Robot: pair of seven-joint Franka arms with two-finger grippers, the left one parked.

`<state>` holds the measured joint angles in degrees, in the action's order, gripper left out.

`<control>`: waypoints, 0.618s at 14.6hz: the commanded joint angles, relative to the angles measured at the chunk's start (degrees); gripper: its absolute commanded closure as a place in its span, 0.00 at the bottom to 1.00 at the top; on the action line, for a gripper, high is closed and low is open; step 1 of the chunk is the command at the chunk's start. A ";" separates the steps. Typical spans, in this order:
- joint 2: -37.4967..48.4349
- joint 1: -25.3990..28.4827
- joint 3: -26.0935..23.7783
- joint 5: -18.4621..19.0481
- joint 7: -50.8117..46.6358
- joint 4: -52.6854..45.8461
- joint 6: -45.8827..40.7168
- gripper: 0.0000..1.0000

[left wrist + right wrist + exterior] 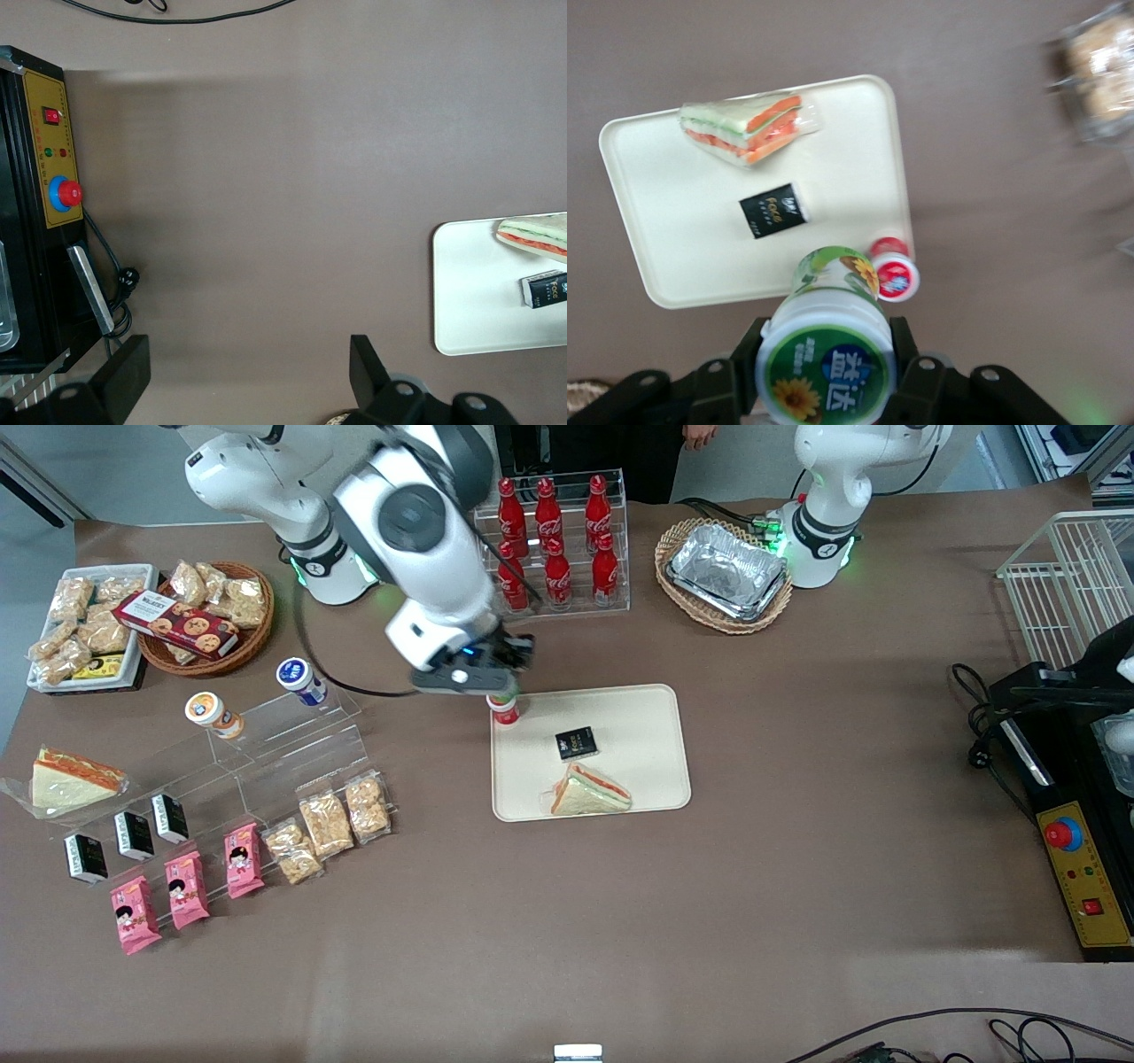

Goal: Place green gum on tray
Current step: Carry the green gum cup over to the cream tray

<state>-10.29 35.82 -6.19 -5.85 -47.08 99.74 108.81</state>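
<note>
My right gripper is shut on the green gum, a green bottle with a white lid and a sunflower label, and holds it in the air. In the front view the gripper hangs over the corner of the beige tray that lies toward the working arm's end and farther from the camera. The gum is hidden under the gripper there. A red-bodied bottle stands at that corner, right beside the held gum; it also shows in the wrist view. The tray holds a sandwich and a small black box.
A blue-bodied bottle and an orange-lidded one sit on a clear stepped stand. A rack of cola bottles stands just farther from the camera than the gripper. A foil tray sits in a basket.
</note>
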 commanded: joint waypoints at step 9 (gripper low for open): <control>-11.06 5.05 0.83 2.95 -6.97 14.42 28.19 0.92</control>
<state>-22.78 39.66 -5.87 -4.28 -51.52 108.47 130.74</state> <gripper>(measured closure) 0.410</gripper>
